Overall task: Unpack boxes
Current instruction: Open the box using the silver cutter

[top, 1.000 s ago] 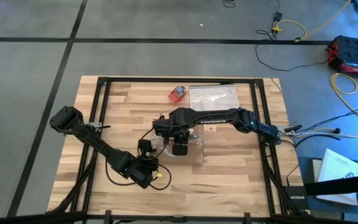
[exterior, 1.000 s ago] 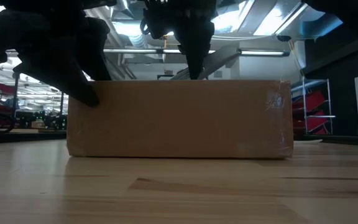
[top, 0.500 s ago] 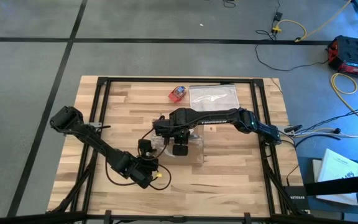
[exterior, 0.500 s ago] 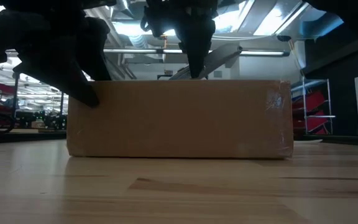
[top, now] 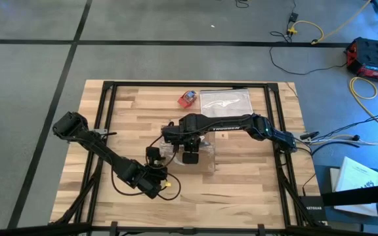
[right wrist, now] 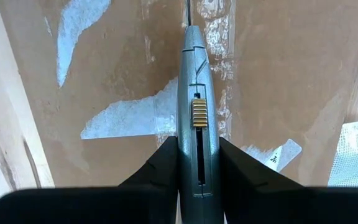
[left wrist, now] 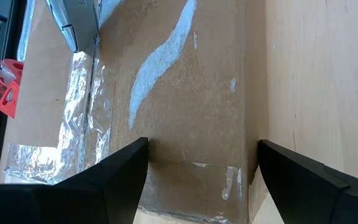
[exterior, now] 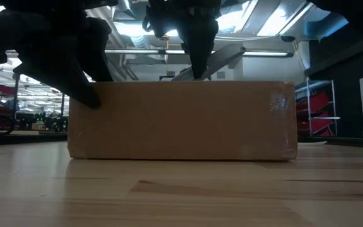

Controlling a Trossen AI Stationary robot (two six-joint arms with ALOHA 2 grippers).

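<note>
The shallow brown cardboard box lies flat on the wooden table, with shiny tape strips along its top. My right gripper hangs over the middle of the box, pointing down, shut on a grey utility knife. The knife's blade tip stands at the taped seam. My left gripper slants down at the box's left near corner, its fingers wide open. One finger is over the box's top and the other beside its near wall. My left gripper has one fingertip against the near wall of the box, by its upper left corner; the other finger stands over the top, and I cannot tell if it touches. My right gripper pinches the knife's handle between its two fingers from above. The knife slants well over, its blade end down on the box's top.
A small red-and-blue object and a clear silvery plastic bag lie at the far side of the table, beyond the box. Black frame rails run around the tabletop. Bare wood lies to the right of the box and along the near edge.
</note>
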